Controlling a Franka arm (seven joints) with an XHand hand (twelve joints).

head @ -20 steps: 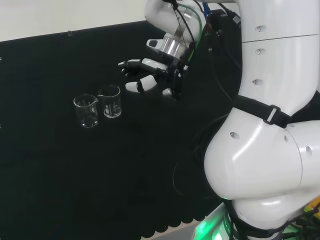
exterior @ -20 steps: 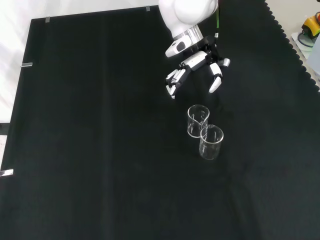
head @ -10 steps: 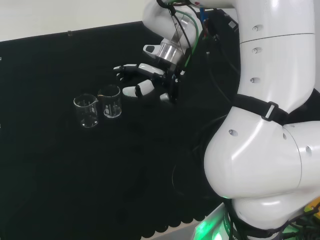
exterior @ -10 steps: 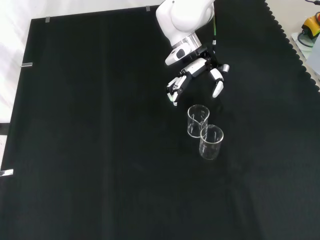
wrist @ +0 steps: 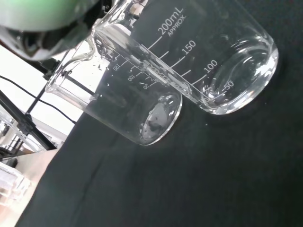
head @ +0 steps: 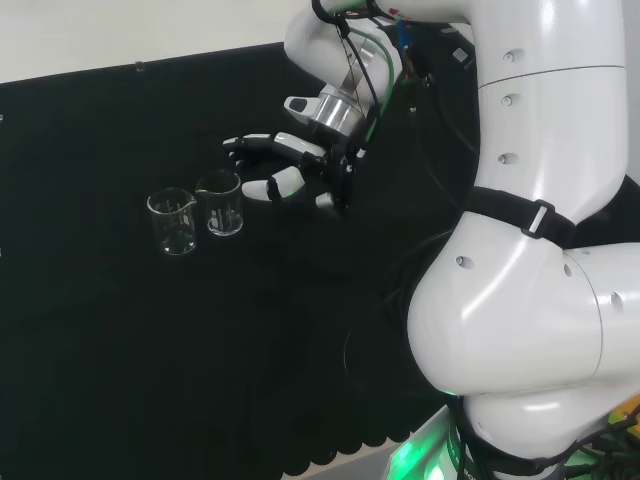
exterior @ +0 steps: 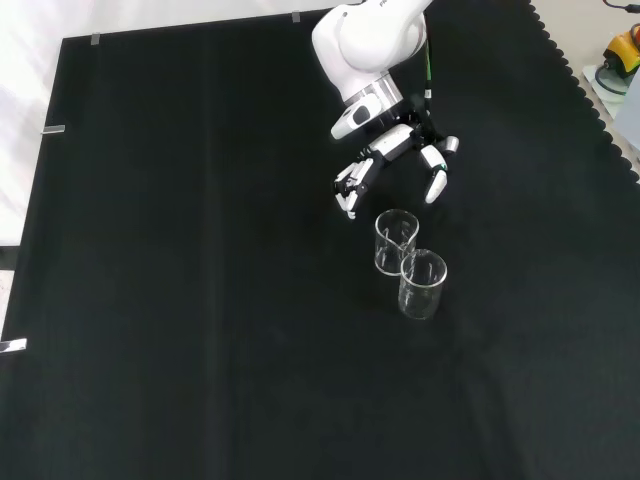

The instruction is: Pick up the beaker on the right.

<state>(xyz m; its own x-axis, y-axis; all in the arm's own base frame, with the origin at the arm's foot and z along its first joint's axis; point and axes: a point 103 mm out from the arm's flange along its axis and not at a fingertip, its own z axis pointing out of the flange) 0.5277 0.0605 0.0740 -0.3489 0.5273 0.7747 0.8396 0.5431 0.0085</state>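
Two clear glass beakers stand upright and close together on the black cloth. In the head view the right beaker (head: 221, 203) is next to the left beaker (head: 173, 221). In the front view the right beaker (exterior: 395, 241) stands just behind the other beaker (exterior: 422, 284). The wrist view has the nearer, larger beaker (wrist: 208, 56) in front of the second beaker (wrist: 128, 104). My hand (head: 285, 165) hovers just right of the right beaker in the head view, fingers spread and relaxed, holding nothing. From the front, the hand (exterior: 390, 160) is just above that beaker, apart from it.
The white arm links (head: 540, 250) fill the right of the head view. Black cloth (exterior: 200, 300) lies open around the beakers. The scalloped cloth edge (exterior: 590, 90) runs along the front view's right side.
The hand has come down and closer to the right beaker, its fingers now near the rim. Both beakers have stayed where they were.
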